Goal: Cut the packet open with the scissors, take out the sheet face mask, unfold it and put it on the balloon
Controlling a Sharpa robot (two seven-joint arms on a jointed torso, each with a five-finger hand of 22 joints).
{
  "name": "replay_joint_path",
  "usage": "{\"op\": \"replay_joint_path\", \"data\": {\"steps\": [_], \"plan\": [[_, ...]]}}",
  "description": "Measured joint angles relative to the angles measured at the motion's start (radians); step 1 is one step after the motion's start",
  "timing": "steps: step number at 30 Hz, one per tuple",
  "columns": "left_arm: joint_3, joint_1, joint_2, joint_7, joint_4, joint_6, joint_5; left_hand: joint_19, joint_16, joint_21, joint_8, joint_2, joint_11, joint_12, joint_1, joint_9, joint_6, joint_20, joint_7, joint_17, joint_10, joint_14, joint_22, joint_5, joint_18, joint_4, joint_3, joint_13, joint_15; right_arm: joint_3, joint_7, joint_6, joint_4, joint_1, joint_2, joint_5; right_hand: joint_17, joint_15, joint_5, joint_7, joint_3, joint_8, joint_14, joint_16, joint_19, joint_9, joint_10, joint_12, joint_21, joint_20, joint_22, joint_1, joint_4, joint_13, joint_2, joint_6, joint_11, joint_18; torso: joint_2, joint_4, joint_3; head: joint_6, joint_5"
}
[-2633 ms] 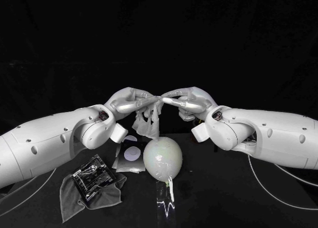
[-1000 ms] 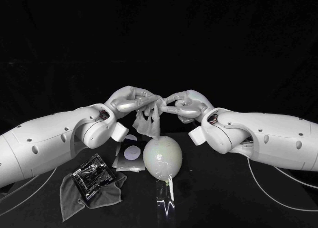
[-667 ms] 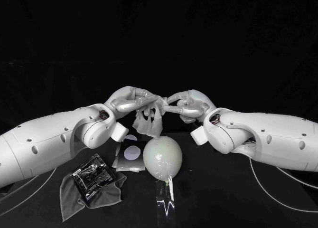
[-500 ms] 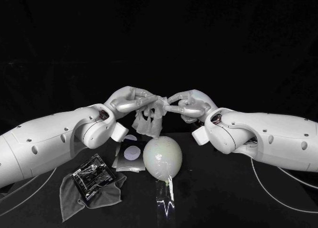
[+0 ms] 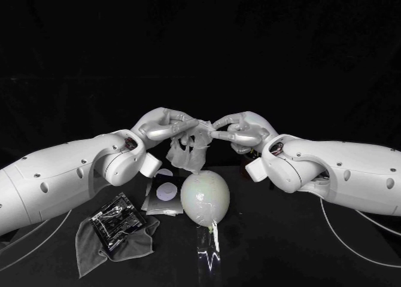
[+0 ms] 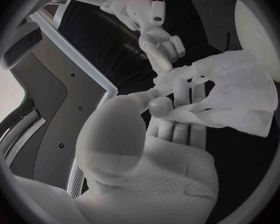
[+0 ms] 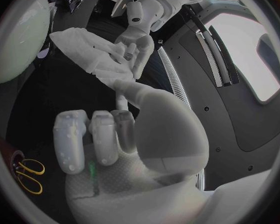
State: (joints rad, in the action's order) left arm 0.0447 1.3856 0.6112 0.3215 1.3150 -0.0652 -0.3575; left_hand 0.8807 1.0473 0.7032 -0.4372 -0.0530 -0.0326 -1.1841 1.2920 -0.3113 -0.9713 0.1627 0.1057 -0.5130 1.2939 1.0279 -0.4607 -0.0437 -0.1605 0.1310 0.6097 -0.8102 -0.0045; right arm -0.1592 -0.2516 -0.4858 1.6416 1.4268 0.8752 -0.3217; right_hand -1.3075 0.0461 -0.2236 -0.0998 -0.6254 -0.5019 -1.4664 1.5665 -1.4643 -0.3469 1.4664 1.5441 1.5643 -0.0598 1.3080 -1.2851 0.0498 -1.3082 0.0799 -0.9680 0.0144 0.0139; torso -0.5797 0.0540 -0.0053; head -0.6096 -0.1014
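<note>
Above the balloon (image 5: 204,197), left hand (image 5: 164,125) and right hand (image 5: 239,127) both pinched the crumpled sheet face mask (image 5: 188,150); the right wrist view caught the yellow scissors (image 7: 27,176) too.

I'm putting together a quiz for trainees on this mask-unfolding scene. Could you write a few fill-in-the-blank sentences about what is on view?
1. The left hand and the right hand together hold the ____ in the air.
2. It hangs just above the pale ____.
3. A dark packet lies on a grey ____.
4. The scissors have ____ handles.
Missing words: sheet face mask; balloon; cloth; yellow.
</note>
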Motion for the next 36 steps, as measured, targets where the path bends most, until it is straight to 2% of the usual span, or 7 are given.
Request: {"op": "replay_joint_path", "data": {"steps": [9,13,16,17,20,28,36], "plan": [[0.000,0.000,-0.003,0.000,-0.003,-0.003,0.000,0.000,-0.006,0.000,0.000,0.000,-0.005,0.014,0.000,-0.002,0.003,0.000,0.004,0.000,-0.010,0.001,0.000,0.002,0.000,0.003,-0.003,0.031,0.002,0.001,0.010,0.004,0.000,0.013,0.007,-0.029,-0.001,0.000,0.032,0.002,-0.026,-0.010,0.000,0.000,-0.002,0.001,0.000,0.007,-0.001,-0.005,-0.001,0.005,0.012,0.000,-0.005,0.002,0.000,0.000,0.000,0.0004,0.0000,-0.001,-0.002],[0.000,0.000,-0.003,-0.001,-0.003,-0.005,-0.001,-0.026,-0.043,-0.013,0.000,0.000,-0.018,0.141,0.000,-0.004,0.005,0.008,0.005,0.016,-0.097,-0.036,0.008,0.002,0.000,0.003,-0.003,0.211,0.006,0.002,0.023,0.003,-0.004,0.024,0.007,-0.045,-0.001,0.000,0.048,0.002,-0.038,-0.016,0.000,0.001,-0.002,0.001,0.000,0.010,0.003,-0.005,-0.001,0.009,0.022,0.001,-0.009,0.002,0.000,0.000,0.000,0.0010,0.0001,-0.002,-0.003],[-0.001,0.000,-0.004,-0.001,-0.003,-0.008,-0.002,-0.033,-0.055,-0.019,0.000,0.000,-0.025,0.192,0.000,-0.004,0.007,0.014,0.003,0.023,-0.123,-0.042,0.013,0.002,0.005,0.003,-0.003,0.275,0.009,0.004,0.034,0.002,-0.007,0.030,0.008,-0.057,-0.001,0.000,0.054,0.004,-0.046,-0.016,0.000,0.001,-0.002,0.000,0.000,0.014,0.003,-0.005,-0.001,0.009,0.023,0.001,-0.009,0.004,0.000,0.000,0.000,0.0015,0.0000,-0.002,-0.004],[-0.001,0.000,-0.004,-0.001,-0.003,-0.010,-0.002,-0.040,-0.061,-0.023,0.000,0.000,-0.024,0.204,0.000,-0.004,0.008,0.015,0.003,0.025,-0.134,-0.048,0.016,0.002,0.000,0.000,-0.006,0.285,0.010,0.004,0.040,0.002,-0.008,0.033,0.008,-0.063,-0.001,0.000,0.054,0.004,-0.046,-0.016,0.000,0.001,-0.002,0.000,0.000,0.014,0.003,-0.005,-0.001,0.009,0.023,0.001,-0.009,0.004,0.000,0.000,0.000,0.0015,-0.0001,-0.002,-0.004],[-0.001,0.000,-0.005,0.000,-0.003,-0.014,-0.003,-0.040,-0.064,-0.026,0.000,0.000,-0.025,0.211,0.000,-0.004,0.008,0.015,0.003,0.027,-0.137,-0.051,0.017,0.002,-0.009,0.000,-0.006,0.294,0.010,0.006,0.053,0.001,-0.010,0.038,0.009,-0.075,-0.001,0.000,0.059,0.004,-0.052,-0.016,0.000,0.001,-0.002,0.000,0.000,0.014,0.003,-0.005,0.000,0.009,0.030,0.001,-0.009,0.004,0.000,0.000,0.000,0.0013,-0.0005,-0.002,-0.003],[-0.001,0.000,-0.006,0.005,-0.008,-0.037,-0.003,-0.040,-0.068,-0.026,0.000,0.000,-0.021,0.218,0.000,-0.006,0.014,0.015,0.003,0.029,-0.143,-0.051,0.019,0.002,-0.010,0.000,-0.006,0.299,0.010,0.009,0.091,0.001,-0.018,0.060,0.010,-0.111,0.000,0.000,0.060,0.004,-0.058,-0.021,0.000,0.000,-0.002,0.001,0.000,0.014,0.003,-0.005,0.000,0.009,0.030,0.000,-0.009,0.004,0.000,0.000,0.000,0.0013,-0.0005,-0.002,-0.003],[-0.001,0.001,-0.007,0.010,-0.011,-0.053,-0.002,-0.043,-0.068,-0.026,0.004,0.000,-0.021,0.223,0.000,-0.010,0.015,0.018,0.003,0.029,-0.143,-0.051,0.020,-0.001,-0.010,-0.003,-0.008,0.302,0.010,0.012,0.142,0.006,-0.019,0.096,0.017,-0.170,0.000,0.000,0.079,0.005,-0.067,-0.021,0.000,0.000,0.000,0.002,0.000,0.018,0.002,-0.007,0.000,0.009,0.039,0.000,-0.009,0.005,0.000,0.000,0.000,0.0012,-0.0001,-0.002,-0.004]]}}
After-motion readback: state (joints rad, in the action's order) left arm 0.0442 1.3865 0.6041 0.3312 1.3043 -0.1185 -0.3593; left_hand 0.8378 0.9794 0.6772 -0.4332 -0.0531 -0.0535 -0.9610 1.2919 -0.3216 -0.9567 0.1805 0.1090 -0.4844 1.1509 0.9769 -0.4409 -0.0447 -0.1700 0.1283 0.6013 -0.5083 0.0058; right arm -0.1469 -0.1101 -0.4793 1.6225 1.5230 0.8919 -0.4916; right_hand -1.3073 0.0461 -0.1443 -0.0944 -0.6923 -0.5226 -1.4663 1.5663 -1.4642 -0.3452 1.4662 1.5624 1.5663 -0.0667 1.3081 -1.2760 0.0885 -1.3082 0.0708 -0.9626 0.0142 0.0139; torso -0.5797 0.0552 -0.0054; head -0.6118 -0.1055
